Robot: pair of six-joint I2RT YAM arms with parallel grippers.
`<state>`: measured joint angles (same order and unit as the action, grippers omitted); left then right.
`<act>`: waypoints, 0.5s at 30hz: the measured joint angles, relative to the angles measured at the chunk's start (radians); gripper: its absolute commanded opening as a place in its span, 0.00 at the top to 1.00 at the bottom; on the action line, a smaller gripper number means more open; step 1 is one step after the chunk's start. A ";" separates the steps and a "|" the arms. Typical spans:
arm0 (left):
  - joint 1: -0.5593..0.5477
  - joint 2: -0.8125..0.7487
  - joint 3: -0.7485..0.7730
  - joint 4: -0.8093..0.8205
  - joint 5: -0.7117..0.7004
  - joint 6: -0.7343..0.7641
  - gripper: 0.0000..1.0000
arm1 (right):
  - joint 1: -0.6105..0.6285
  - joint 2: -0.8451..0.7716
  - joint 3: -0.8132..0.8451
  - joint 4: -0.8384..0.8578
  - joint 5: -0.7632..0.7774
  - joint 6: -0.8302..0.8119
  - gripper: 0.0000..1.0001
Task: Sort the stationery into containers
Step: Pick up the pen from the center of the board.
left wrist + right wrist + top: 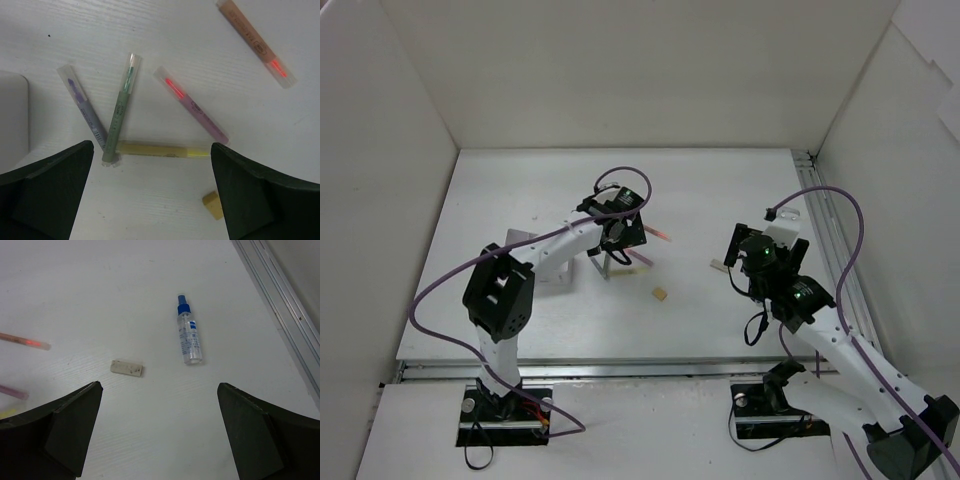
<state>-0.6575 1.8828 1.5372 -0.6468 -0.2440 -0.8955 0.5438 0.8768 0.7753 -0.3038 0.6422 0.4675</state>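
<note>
Several pens lie loose on the white table under my left gripper (152, 192): a purple-grey pen (85, 111), a green pen (122, 110), a pink pen (197, 107), a yellow pen (162, 149) and, farther off, an orange-red pen (255, 42). A tan eraser (212, 204) lies by the right finger. The gripper is open above them, holding nothing. The white container (12, 117) shows only as an edge at the left. My right gripper (160, 435) hangs open and empty, with an off-white eraser (126, 368) ahead of it to the left.
A small clear spray bottle (189, 337) with a blue cap lies beyond the right gripper. A metal rail (280, 295) runs along the table's right edge. White walls enclose the table (520, 330) on three sides.
</note>
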 measured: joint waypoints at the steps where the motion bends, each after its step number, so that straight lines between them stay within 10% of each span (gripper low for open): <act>1: 0.008 0.008 -0.002 0.000 0.007 0.007 0.00 | 0.000 0.000 0.000 0.000 0.000 0.000 0.02; 15: 0.089 0.026 -0.053 0.089 0.031 0.240 0.02 | -0.006 0.009 -0.003 0.000 0.001 0.000 0.02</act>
<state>-0.5686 1.9091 1.4841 -0.5575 -0.2131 -0.6559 0.5373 0.8860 0.7719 -0.3038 0.6430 0.4675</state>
